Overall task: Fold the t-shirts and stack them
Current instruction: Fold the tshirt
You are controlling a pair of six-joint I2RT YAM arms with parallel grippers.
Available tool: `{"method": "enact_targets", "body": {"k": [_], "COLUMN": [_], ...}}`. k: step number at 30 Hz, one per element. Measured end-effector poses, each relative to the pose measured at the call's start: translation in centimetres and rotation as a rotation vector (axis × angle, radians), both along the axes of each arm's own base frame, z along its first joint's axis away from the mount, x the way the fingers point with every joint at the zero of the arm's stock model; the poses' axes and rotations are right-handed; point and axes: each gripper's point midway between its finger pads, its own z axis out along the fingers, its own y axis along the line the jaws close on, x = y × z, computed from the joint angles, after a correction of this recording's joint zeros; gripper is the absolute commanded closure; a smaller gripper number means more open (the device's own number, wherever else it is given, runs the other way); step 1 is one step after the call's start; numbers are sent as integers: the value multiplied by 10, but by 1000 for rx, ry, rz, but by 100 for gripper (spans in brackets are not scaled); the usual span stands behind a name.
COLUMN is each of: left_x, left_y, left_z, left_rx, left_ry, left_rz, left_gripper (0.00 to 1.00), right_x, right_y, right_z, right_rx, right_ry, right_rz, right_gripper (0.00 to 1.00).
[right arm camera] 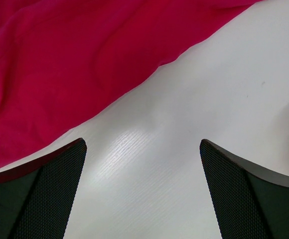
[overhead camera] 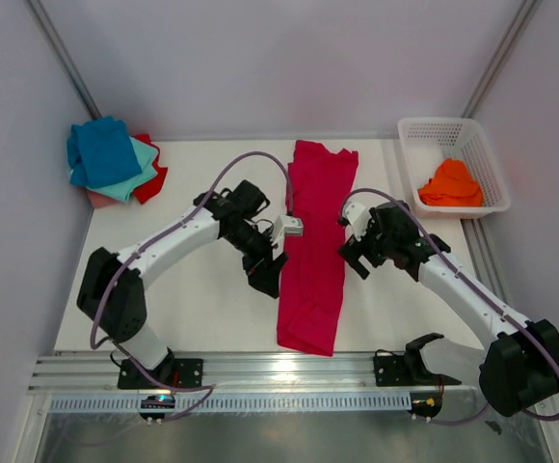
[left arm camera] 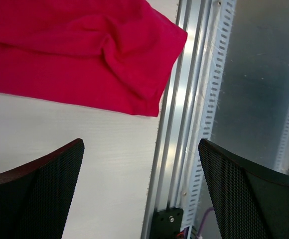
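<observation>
A crimson t-shirt (overhead camera: 314,246) lies folded into a long narrow strip down the middle of the table, from the back edge to the front edge. Its near end (left arm camera: 84,50) shows in the left wrist view, its side edge (right arm camera: 60,64) in the right wrist view. My left gripper (overhead camera: 268,273) hovers open just left of the strip, with nothing between its fingers (left arm camera: 45,194). On the strip's right side my right gripper (overhead camera: 354,256) is open too, over bare table (right arm camera: 149,164). A stack of folded t-shirts, blue (overhead camera: 103,149) on top of teal and red, sits at the back left corner.
A white lattice basket (overhead camera: 432,131) at the back right holds an orange t-shirt (overhead camera: 451,183). An aluminium rail (overhead camera: 260,369) runs along the table's front edge, and it shows as the rail (left arm camera: 177,139) in the left wrist view. Walls close in the back and sides.
</observation>
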Motion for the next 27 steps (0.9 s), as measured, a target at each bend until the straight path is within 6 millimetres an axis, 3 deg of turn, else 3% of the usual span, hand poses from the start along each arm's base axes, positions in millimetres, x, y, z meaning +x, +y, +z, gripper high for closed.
{"method": "enact_targets", "body": {"k": [7,10,18,27], "left_x": [-26,-36,-31,-52], "left_y": [8,15,12,-10], "left_z": [-56,-72,-88,-98], "left_rx": [62,99,141,191], "left_ry": [280,340,277,170], "left_rz": [-8,6,19,-77], "left_gripper": [1,1,1,1], "right_x": [6,7,9,13], "right_y": [-1,-2,-3,-3], "right_z": [3,3,5,-2], "right_rx": [0,-4,-6,-17], "right_ry": [-22,-29,-39,-28], "right_rz": [-18,-23,-30,-35], "right_gripper": [1,0,1,1]}}
